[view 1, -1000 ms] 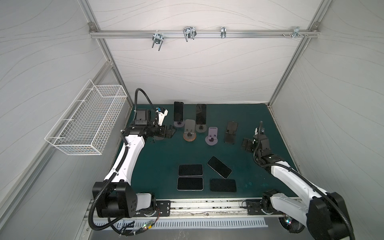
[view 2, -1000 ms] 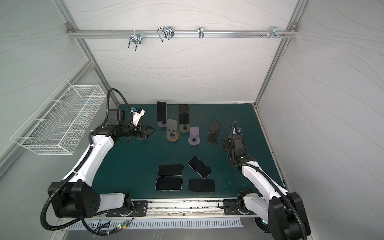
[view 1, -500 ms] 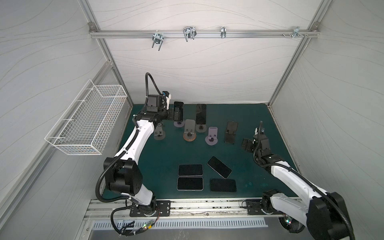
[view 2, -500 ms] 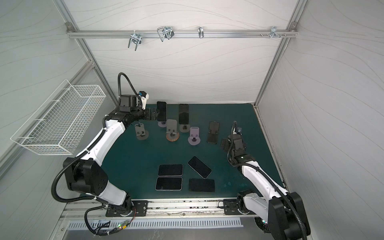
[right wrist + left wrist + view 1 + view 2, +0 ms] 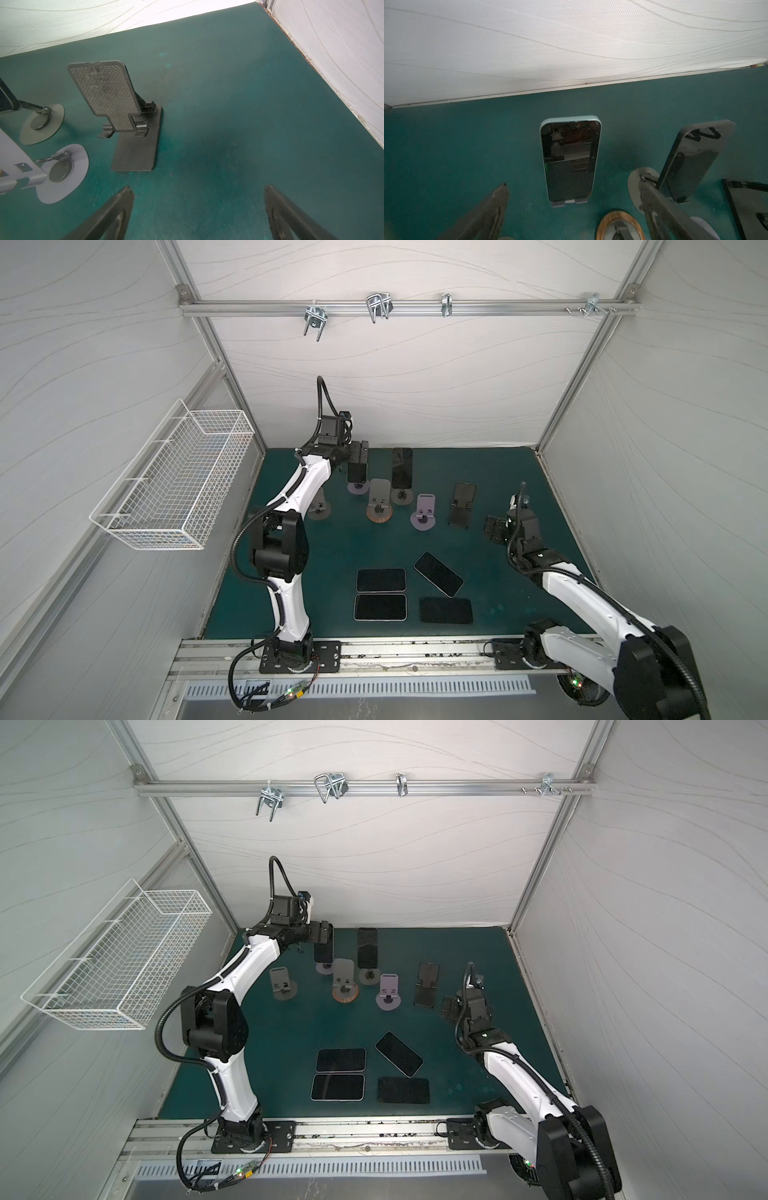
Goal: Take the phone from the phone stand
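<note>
At the back left of the table (image 5: 519,472), the phone (image 5: 570,160) is propped upright on its phone stand (image 5: 566,202). The left pincer (image 5: 358,452) is poised near the phone's top edge, spread wide and empty. For a clean lift, the fingers should be lowered astride the 2 long edges and closed squarely. The phone should then be drawn up along the backrest until the lip is cleared. Contact with the wood-based stand (image 5: 379,490) just beside should be avoided. The right pincer (image 5: 197,189), likewise wide and empty, is parked over bare table.

Glossy phone (image 5: 569,162), matt green mat (image 5: 446,145), wood-rimmed stand base (image 5: 619,216).
</note>
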